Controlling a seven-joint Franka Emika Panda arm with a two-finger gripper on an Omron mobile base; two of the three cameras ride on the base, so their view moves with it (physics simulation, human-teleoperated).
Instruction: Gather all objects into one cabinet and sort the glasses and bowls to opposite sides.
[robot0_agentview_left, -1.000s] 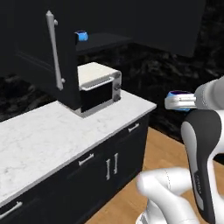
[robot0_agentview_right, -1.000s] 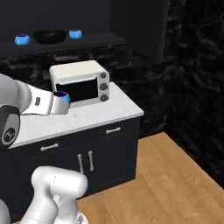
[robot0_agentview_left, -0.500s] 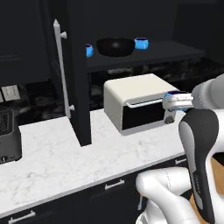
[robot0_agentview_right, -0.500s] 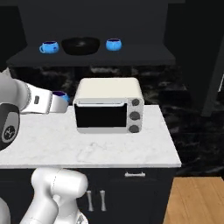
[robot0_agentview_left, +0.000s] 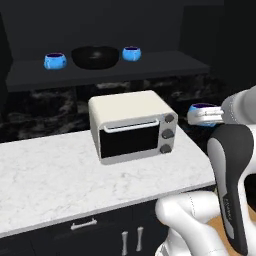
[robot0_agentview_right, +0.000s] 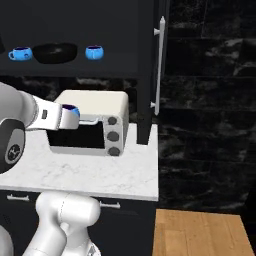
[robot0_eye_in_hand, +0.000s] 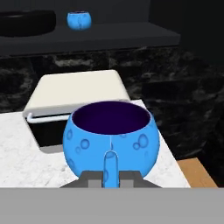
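1. At the right edge of the left base view, the gripper (robot0_agentview_left: 200, 114) is clamped shut on a blue cup (robot0_agentview_left: 202, 111), upright, beside the toaster oven (robot0_agentview_left: 132, 125).
2. Upper left of that frame, on the cabinet shelf (robot0_agentview_left: 165, 63), the black bowl (robot0_agentview_left: 95, 56) sits between two more blue cups (robot0_agentview_left: 55, 61) (robot0_agentview_left: 131, 53).
3. The oven stands on the white marble counter (robot0_agentview_left: 50, 180).

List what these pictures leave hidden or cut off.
- Gripper fingers: in the hand view, only partly in sight, either side of the held blue cup's handle.
- Black bowl: cut off by the hand view's left edge.
- Held cup in the right base view: mostly behind the white wrist.
- Toaster oven inside: dark glass.
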